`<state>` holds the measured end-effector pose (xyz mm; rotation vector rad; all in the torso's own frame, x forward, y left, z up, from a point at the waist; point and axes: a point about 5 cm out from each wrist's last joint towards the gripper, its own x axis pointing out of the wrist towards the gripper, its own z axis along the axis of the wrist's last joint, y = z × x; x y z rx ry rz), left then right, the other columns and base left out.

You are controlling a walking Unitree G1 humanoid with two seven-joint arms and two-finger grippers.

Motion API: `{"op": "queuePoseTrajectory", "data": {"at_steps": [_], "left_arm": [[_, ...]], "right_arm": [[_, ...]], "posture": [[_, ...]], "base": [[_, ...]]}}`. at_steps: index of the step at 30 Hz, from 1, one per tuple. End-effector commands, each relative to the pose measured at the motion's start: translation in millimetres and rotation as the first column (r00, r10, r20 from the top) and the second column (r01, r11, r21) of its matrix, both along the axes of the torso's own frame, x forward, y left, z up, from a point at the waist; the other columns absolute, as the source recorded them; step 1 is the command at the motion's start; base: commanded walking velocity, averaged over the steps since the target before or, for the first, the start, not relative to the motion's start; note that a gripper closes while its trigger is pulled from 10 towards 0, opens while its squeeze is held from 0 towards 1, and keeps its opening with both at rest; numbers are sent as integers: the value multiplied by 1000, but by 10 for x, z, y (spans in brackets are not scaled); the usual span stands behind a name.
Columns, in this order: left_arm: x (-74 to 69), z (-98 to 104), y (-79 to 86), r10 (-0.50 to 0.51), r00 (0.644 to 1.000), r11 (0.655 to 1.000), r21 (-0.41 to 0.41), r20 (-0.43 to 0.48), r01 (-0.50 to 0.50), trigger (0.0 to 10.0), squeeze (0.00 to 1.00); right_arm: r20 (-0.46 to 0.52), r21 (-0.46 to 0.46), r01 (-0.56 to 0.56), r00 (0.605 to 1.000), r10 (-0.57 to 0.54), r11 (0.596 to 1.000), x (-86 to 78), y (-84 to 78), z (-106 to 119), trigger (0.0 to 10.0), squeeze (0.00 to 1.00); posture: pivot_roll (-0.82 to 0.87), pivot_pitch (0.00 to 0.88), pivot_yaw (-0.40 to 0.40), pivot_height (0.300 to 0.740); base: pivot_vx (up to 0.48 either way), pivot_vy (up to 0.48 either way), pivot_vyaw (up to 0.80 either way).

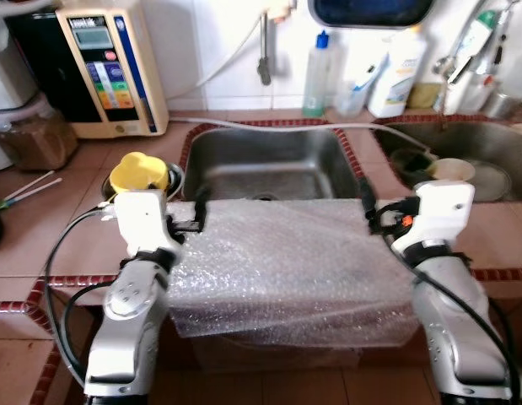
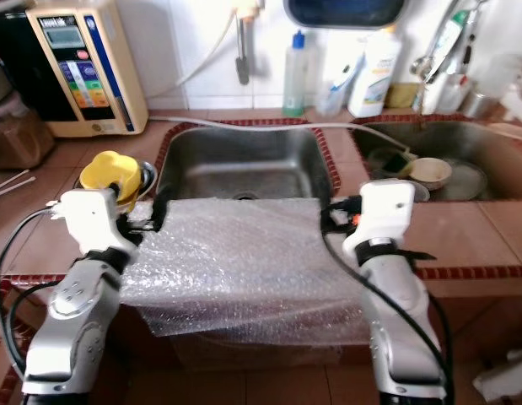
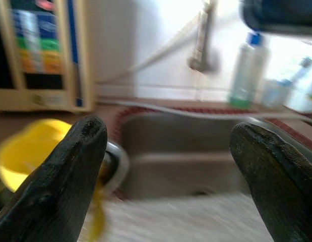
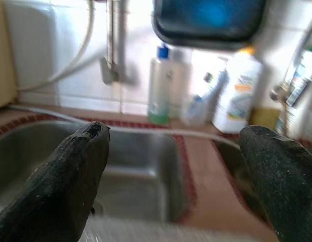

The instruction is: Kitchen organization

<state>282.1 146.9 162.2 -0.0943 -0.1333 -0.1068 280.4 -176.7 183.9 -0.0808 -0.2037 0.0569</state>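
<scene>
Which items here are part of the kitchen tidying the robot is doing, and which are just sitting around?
In play:
bubble wrap sheet, spanning the counter edge between both arms
left gripper at its left corner
right gripper at its right corner

Lying about:
yellow cup
water ioniser
soap bottles
bowl in the right sink

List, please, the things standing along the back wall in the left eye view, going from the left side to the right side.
Water ionizer machine → hanging hose nozzle → clear bottle with blue cap → white detergent bottle → faucet.
</scene>
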Motion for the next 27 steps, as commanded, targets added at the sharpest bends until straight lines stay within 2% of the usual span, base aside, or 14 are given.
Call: {"op": "queuePoseTrajectory", "data": {"at_steps": [1,5,10,21,27], "left_arm": [[-3,15,96,37,999,999,3,6,-37,10000,0],[-6,20,91,39,999,999,9,6,-39,10000,0],[-14,8,79,38,999,999,-1,0,-38,10000,0],[-20,-25,89,50,999,999,-13,-19,-51,10000,0],[-20,-26,97,60,998,998,-22,-14,-60,10000,0]], "right_arm": [[24,4,-25,999,25,1000,0,78,53,10000,0],[23,2,-24,999,24,1000,-3,76,55,10000,0],[19,1,-24,1000,24,1000,-10,63,45,10000,0],[13,-9,-25,1000,25,1000,-7,56,39,10000,0],[12,-10,-32,999,32,999,-1,68,40,10000,0]], "posture": [[-75,48,10,740],[-76,51,9,740],[-75,53,7,740],[-78,59,1,740],[-79,57,-1,740]], "base": [[0,0,0],[0,0,0],[0,-287,0],[0,-465,0],[0,0,0]]}}
